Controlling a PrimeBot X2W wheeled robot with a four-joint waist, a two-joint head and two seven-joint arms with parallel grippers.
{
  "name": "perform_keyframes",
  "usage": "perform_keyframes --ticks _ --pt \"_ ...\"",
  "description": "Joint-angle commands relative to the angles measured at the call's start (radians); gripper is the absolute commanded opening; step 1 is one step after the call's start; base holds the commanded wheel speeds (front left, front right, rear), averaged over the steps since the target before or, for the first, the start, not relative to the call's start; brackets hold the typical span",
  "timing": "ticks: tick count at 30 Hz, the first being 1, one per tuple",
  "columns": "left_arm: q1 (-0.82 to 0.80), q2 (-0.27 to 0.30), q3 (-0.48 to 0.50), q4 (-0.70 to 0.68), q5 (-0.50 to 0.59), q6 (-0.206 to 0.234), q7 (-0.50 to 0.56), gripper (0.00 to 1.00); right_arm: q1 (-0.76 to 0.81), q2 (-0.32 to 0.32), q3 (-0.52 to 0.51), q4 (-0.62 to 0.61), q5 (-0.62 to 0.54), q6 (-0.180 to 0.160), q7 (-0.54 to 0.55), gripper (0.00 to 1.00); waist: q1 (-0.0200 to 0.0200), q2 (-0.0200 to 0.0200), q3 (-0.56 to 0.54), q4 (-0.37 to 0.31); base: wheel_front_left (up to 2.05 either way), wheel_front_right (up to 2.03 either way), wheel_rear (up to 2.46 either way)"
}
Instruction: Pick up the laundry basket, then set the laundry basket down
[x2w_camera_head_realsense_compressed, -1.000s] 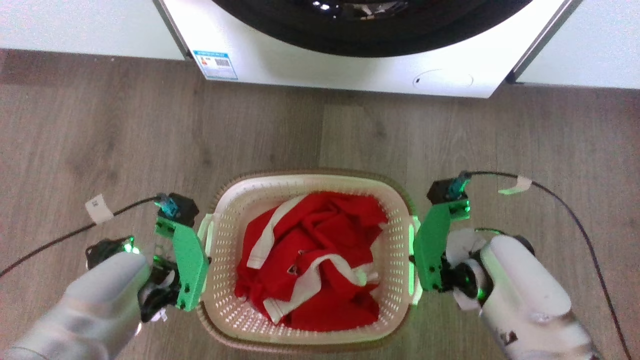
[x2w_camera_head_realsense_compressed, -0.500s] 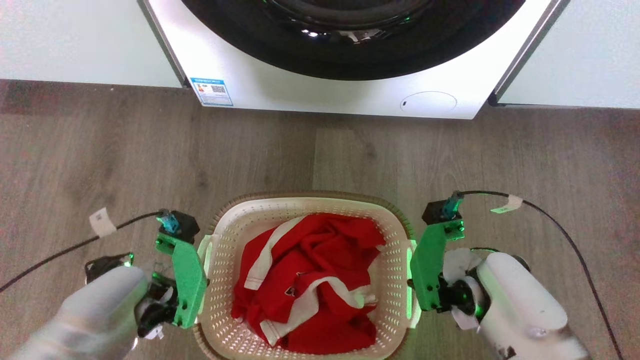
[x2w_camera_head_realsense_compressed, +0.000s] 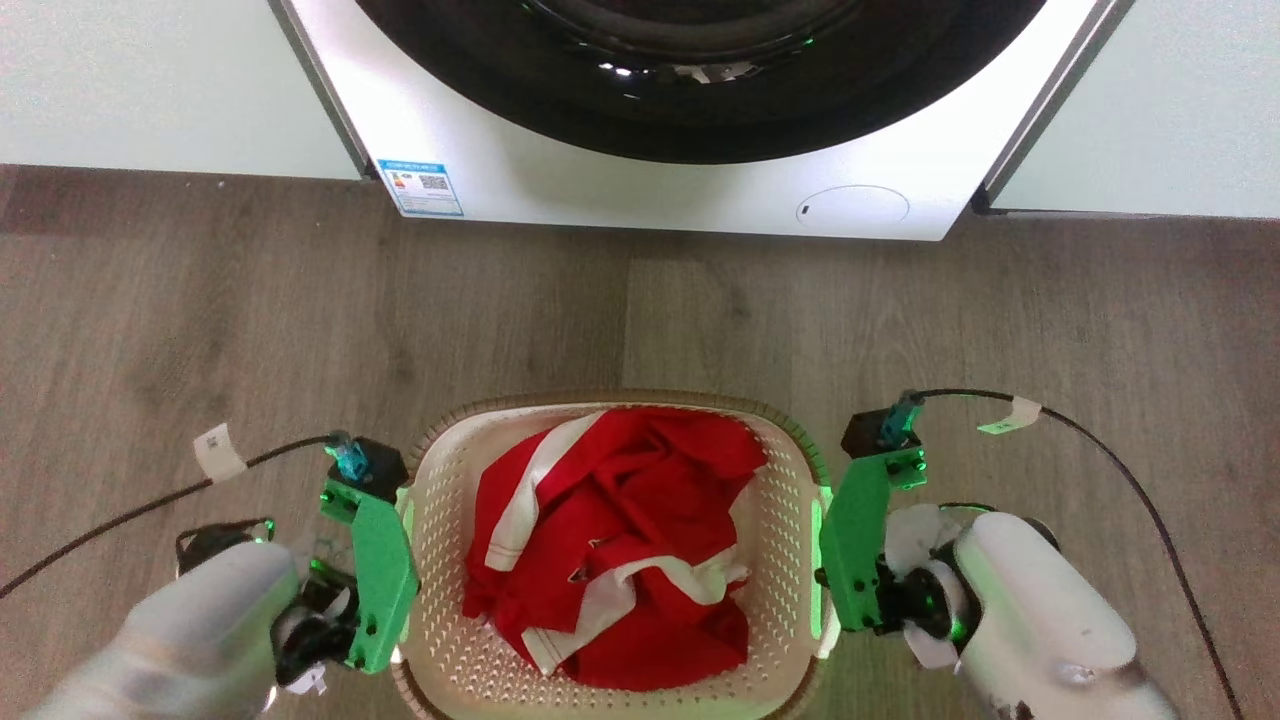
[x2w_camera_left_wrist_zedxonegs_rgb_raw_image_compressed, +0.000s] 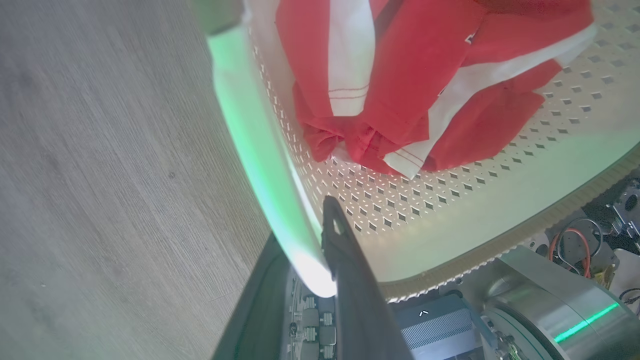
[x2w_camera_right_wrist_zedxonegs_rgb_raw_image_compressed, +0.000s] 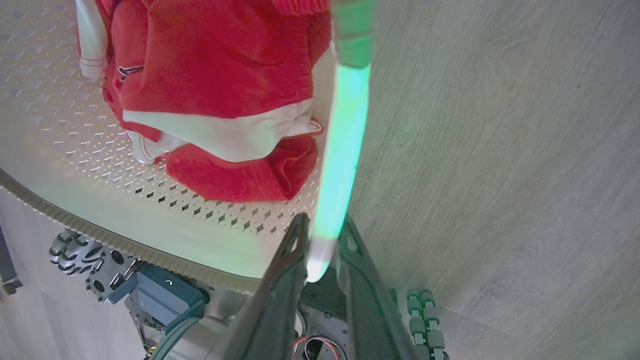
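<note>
Head view has the laundry basket (x2w_camera_head_realsense_compressed: 445, 500) sitting dead centre at the bottom, right between the two arms, with the white front-loading washing machine (x2w_camera_head_realsense_compressed: 700, 205) further out across a strip of grey wood-look floor (x2w_camera_head_realsense_compressed: 200, 320). Basket and machine are well apart. Inside the basket there's a crumpled red garment with white trim (x2w_camera_head_realsense_compressed: 610, 540), bunched up more or less in the middle.

Left wrist view: the left gripper (x2w_camera_left_wrist_zedxonegs_rgb_raw_image_compressed: 306, 240) has its two dark fingers pinched onto the basket's left side handle (x2w_camera_left_wrist_zedxonegs_rgb_raw_image_compressed: 250, 130), one finger on the inner side against the perforated wall and one on the outer side. The handle glows green from the arm's light.

Right wrist view is pretty much a mirror of that. The right gripper (x2w_camera_right_wrist_zedxonegs_rgb_raw_image_compressed: 322, 225) is clamped on the right side handle (x2w_camera_right_wrist_zedxonegs_rgb_raw_image_compressed: 345, 130), with the fingertips squeezing the lower end of the strip.

Both wrist views also show the basket's brown rim overlapping the robot's base (x2w_camera_left_wrist_zedxonegs_rgb_raw_image_compressed: 525, 300). Honestly can't tell whether the bottom of the basket is touching the floor or hanging just above it.
</note>
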Motion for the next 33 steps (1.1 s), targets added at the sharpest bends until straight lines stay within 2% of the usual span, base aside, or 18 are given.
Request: perform_keyframes --ticks 1,11,25,33 --pt "-0.020 0.020 0.018 -0.031 0.002 -0.008 0.004 0.00 -0.025 0.023 0.023 -0.058 0.001 0.007 0.001 0.00 0.0001 0.0000 -0.001 0.000 0.00 0.00 0.00" --pt "-0.027 0.018 0.018 -0.034 -0.003 -0.008 0.014 0.00 -0.022 0.023 0.015 -0.064 -0.001 0.007 0.021 0.00 0.0001 0.0000 0.014 -0.002 0.00 0.00 0.00" --pt "-0.066 0.009 0.018 -0.061 -0.007 -0.008 0.058 0.00 -0.056 0.024 0.016 -0.039 0.024 0.007 0.117 0.00 0.0001 0.0000 0.056 0.005 0.00 0.00 0.00" --pt "-0.065 0.009 0.018 -0.063 -0.010 -0.008 0.061 0.00 -0.061 0.025 0.009 -0.039 0.018 0.007 0.136 0.00 0.0001 0.0000 0.059 0.008 0.00 0.00 0.00"
